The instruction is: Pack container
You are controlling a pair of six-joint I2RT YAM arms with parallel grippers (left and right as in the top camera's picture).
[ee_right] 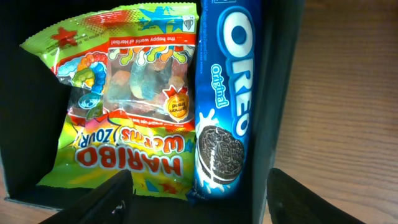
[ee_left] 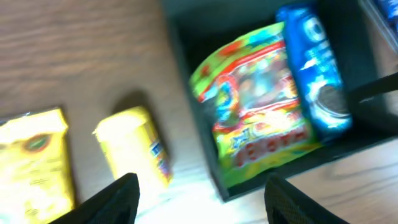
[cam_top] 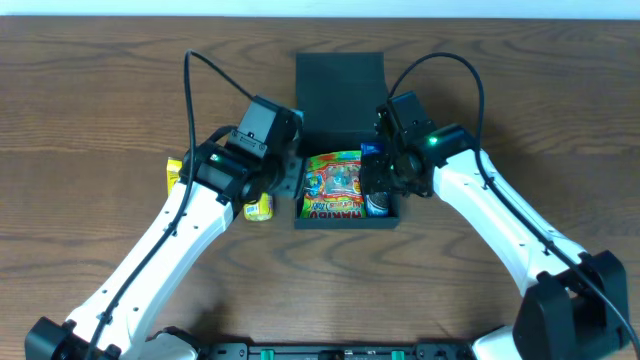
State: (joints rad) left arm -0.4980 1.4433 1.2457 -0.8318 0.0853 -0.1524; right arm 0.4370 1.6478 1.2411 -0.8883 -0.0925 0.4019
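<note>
The dark teal container (cam_top: 348,222) sits mid-table with its flap lid (cam_top: 340,85) open at the back. Inside lie a green Haribo bag (cam_top: 333,188) and a blue Oreo pack (cam_top: 378,203). My right gripper (cam_top: 385,172) hovers open and empty over the box's right side; its wrist view shows the Oreo pack (ee_right: 225,106), the Haribo bag (ee_right: 127,99) and the box wall (ee_right: 277,93) between its fingers (ee_right: 199,208). My left gripper (cam_top: 283,178) is open and empty (ee_left: 202,208) just left of the box wall (ee_left: 189,118).
A small yellow packet (cam_top: 259,208) lies on the wooden table just left of the container; it also shows in the left wrist view (ee_left: 134,152). A larger yellow packet (cam_top: 174,172) lies further left, and it also shows in the left wrist view (ee_left: 31,165).
</note>
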